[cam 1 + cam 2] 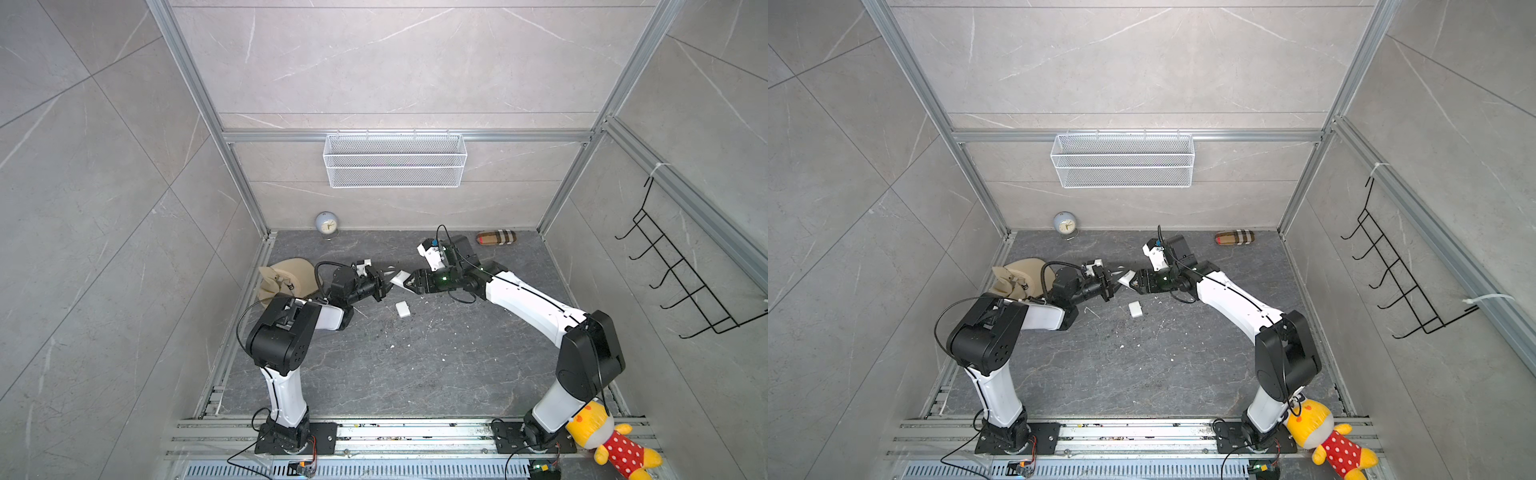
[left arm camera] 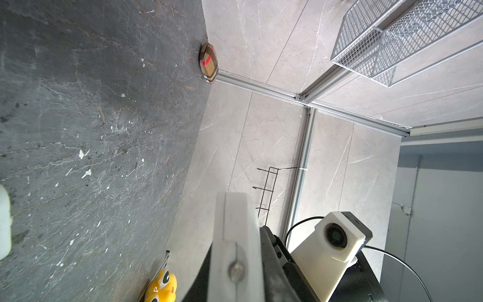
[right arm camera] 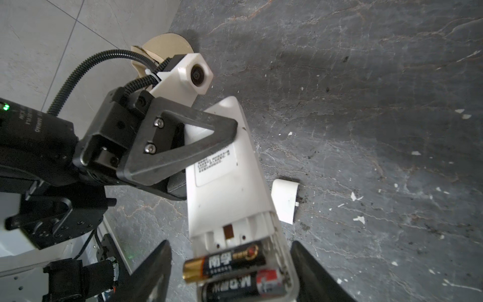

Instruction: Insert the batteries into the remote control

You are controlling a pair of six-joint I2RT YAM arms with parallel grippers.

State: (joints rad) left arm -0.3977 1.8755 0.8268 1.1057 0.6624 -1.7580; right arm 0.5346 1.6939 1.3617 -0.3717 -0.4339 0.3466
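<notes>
- We've got the left gripper (image 1: 379, 286) coming in from 9 o'clock in both top views. It is clamped on the remote control (image 3: 224, 183) and seems to hold it clear of the table (image 1: 415, 365).
- The right gripper (image 1: 409, 283) meets it from 3 o'clock. Its jaws are spread to either side of the open battery bay (image 3: 261, 230) and pinch nothing.
- Both batteries (image 3: 230, 261) are in the bay, so we judge the loading mostly done.
- The red-banded battery (image 3: 245, 287) looks seated.
- The gold-tipped battery (image 3: 224, 261) lies askew, its gold end poking past the bay's edge.
- The cover (image 1: 402, 308) is off, lying on the table at 6 o'clock from the remote and apart from it.
- What's left, as we read it, is to press the skewed cell home and then refit that cover.
</notes>
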